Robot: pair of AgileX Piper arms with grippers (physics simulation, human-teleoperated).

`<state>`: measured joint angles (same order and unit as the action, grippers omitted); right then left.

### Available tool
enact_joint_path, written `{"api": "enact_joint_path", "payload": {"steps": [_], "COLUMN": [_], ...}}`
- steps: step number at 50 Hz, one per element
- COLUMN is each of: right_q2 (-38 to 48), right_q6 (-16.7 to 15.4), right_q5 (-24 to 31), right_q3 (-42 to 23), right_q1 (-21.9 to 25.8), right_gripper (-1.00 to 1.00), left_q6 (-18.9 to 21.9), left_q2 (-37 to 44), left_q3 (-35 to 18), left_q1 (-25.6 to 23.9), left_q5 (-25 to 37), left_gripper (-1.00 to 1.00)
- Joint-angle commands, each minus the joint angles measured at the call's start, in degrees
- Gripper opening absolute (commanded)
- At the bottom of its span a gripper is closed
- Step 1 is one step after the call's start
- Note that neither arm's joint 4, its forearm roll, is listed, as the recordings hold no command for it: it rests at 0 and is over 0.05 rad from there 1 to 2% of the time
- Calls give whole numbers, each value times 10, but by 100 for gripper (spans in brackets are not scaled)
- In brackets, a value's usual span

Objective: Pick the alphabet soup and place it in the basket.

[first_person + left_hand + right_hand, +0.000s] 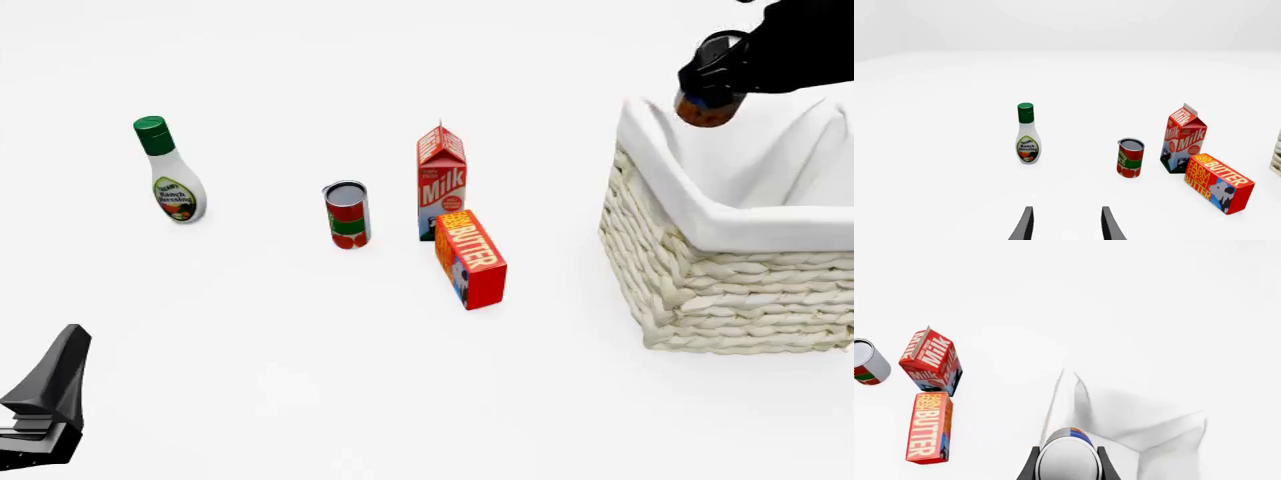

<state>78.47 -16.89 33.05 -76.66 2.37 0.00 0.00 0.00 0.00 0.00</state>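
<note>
My right gripper (710, 92) is shut on the alphabet soup (702, 110) and holds it in the air above the far left rim of the basket (727, 280). In the right wrist view the soup's silvery lid and blue and orange label (1067, 457) sit between the two fingers (1033, 465), with the basket's white cloth lining (1147, 425) below. My left gripper (1066, 225) is open and empty, low at the near left of the table (47, 395).
A red-and-green labelled can (347, 215), a milk carton (442, 180) and a butter box (470, 258) stand mid-table, left of the basket. A ranch dressing bottle (170, 172) stands at the far left.
</note>
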Motion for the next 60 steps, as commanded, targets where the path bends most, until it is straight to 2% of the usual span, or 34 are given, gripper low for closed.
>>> {"api": "enact_joint_path", "payload": {"steps": [1, 29, 60], "right_q2": [25, 67, 97], "right_q6": [9, -3, -6], "right_q5": [-12, -67, -122], "right_q3": [-20, 15, 71], "right_q1": [-37, -104, -124], "right_gripper": [-100, -100, -100], "left_q6": [0, 0, 0], "left_q2": [0, 0, 0], "left_q3": [0, 0, 0], "left_q1": [0, 0, 0], "left_q5": [0, 0, 0], "left_gripper": [100, 100, 100]}}
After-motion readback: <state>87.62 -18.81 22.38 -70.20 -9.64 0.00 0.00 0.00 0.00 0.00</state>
